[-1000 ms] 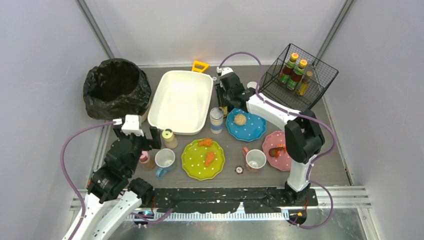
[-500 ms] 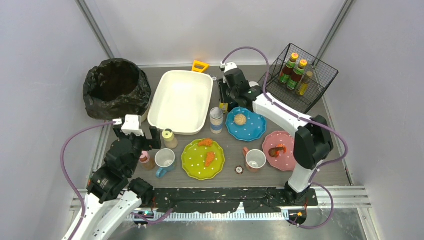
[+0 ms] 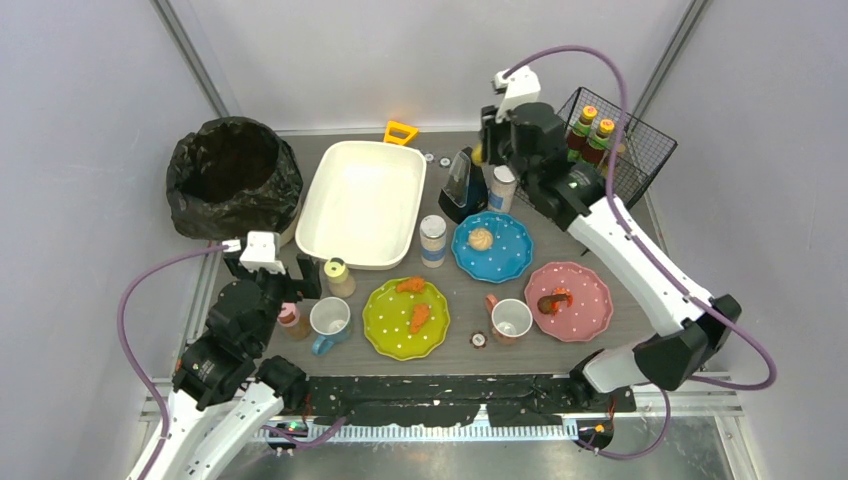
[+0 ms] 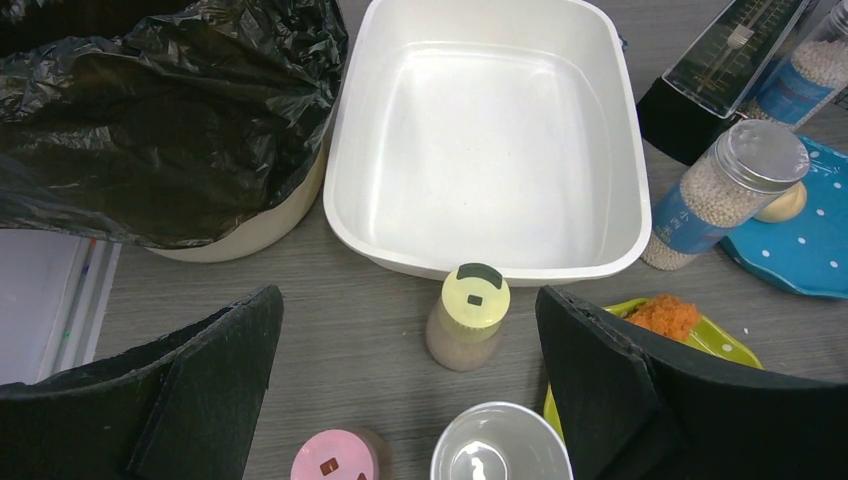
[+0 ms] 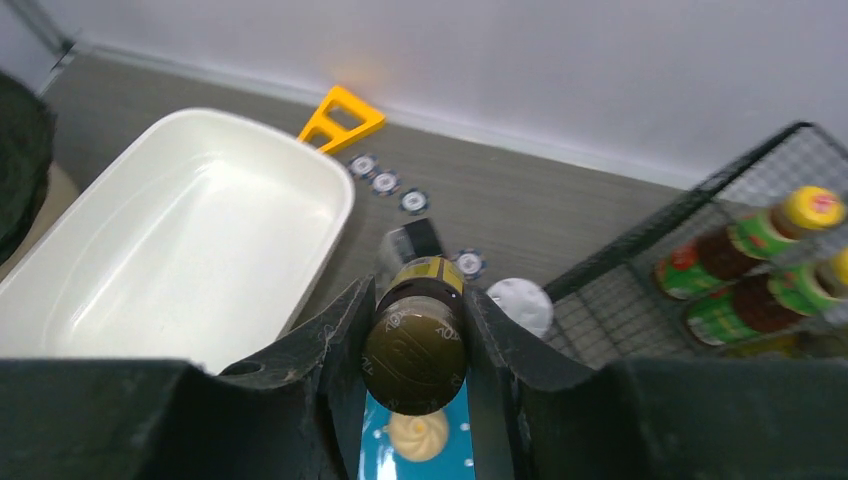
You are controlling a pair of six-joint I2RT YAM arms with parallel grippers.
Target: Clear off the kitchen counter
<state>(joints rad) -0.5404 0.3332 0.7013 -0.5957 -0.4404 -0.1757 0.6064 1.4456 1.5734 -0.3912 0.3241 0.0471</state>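
The kitchen counter [image 3: 655, 335] is a dark wood-grain top that holds plates, mugs and bottles. My right gripper [image 3: 487, 140] is raised at the back, just left of the wire basket [image 3: 625, 160]. In the right wrist view it [image 5: 415, 300] is shut on a dark bottle [image 5: 415, 345] with a yellow label, held above the blue plate [image 5: 415, 460]. My left gripper [image 3: 300, 285] is open and empty at the front left. In its wrist view it [image 4: 408, 300] hangs over a yellow-capped shaker [image 4: 470, 315], a pink-capped bottle [image 4: 335, 460] and a mug [image 4: 500, 445].
A white tub [image 3: 362, 203] and a black bin bag [image 3: 232, 175] stand at the back left. The basket holds sauce bottles [image 3: 590, 135]. A blue plate [image 3: 510, 260], green plate [image 3: 390, 325], pink plate [image 3: 585, 305], two mugs [image 3: 510, 318], two jars [image 3: 433, 240] and a black wedge [image 3: 460, 185] crowd the middle.
My right gripper has risen from the counter beside the blue plate and swung back and right toward the wire basket, with the dark bottle in it. The left arm has not moved.
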